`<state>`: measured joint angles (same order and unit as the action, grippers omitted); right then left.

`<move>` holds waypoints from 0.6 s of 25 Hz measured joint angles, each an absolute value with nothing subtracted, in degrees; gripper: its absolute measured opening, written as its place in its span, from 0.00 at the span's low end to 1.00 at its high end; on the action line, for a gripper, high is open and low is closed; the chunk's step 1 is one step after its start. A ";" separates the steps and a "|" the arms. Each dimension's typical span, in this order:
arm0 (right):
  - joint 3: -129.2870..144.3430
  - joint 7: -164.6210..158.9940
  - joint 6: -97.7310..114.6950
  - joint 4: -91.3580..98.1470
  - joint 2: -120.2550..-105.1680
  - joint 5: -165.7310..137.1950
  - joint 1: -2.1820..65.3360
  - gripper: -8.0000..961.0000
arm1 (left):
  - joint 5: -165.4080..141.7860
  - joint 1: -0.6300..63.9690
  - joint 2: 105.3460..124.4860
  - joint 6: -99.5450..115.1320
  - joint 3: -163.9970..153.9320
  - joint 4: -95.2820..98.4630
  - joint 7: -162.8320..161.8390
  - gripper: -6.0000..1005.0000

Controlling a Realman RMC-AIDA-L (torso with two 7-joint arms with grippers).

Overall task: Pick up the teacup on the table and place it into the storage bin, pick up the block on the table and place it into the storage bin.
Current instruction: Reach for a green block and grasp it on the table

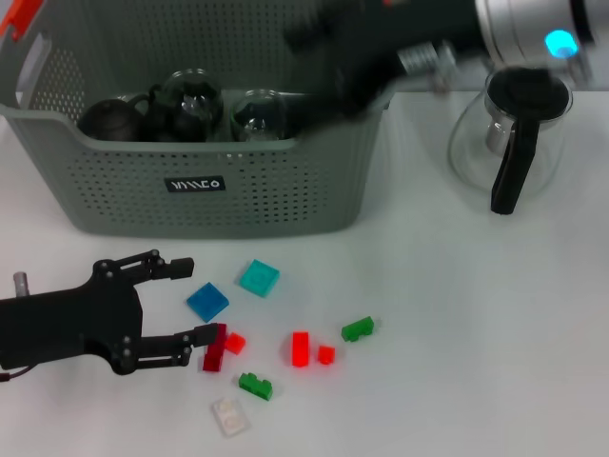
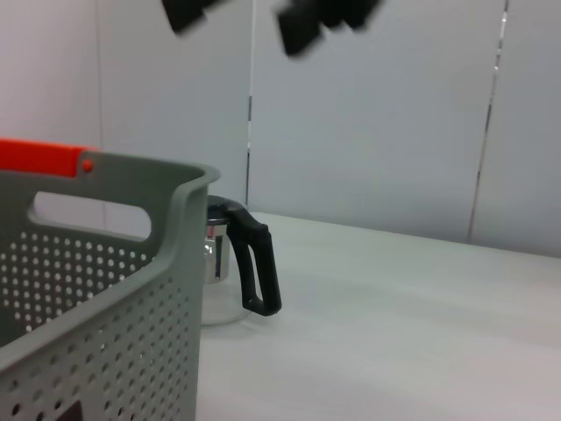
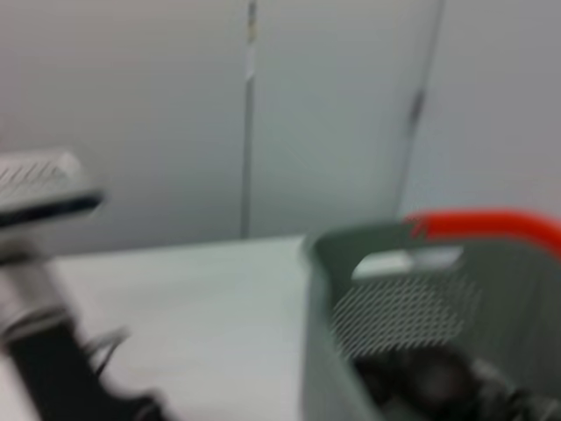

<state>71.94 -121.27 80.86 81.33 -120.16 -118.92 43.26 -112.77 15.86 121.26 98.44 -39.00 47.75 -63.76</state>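
Left claw (image 1: 186,302) gapes well above blocks (image 1: 207,302).

I count one storage bin (image 1: 114,181), one glass pot (image 1: 504,143), and nine blocks: two blue (image 1: 206,301), four red (image 1: 301,348), two green (image 1: 358,328), one white (image 1: 229,416).

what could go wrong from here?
The open left gripper hovers well above the dark red block, with the red block next to that block: lowering and closing could catch both or scatter them. The right arm reaches over the storage bin rim, close to the glass teapot; a swing might knock it.
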 joint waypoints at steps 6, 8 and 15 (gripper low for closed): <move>73.45 -119.68 90.86 83.26 -120.13 -118.87 36.58 0.94 | -112.77 15.81 121.06 98.44 -39.07 46.39 -61.41 0.83; 73.68 -120.62 93.54 83.47 -120.08 -120.97 35.89 0.94 | -112.77 15.82 120.98 98.44 -39.05 46.10 -61.39 0.83; 79.09 -123.92 94.61 81.02 -120.36 -133.90 36.34 0.94 | -112.88 15.82 120.97 98.18 -39.18 45.60 -61.39 0.83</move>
<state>79.09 -123.92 94.61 81.02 -120.36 -133.90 36.34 -112.88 15.82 120.97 98.18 -39.18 45.60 -61.39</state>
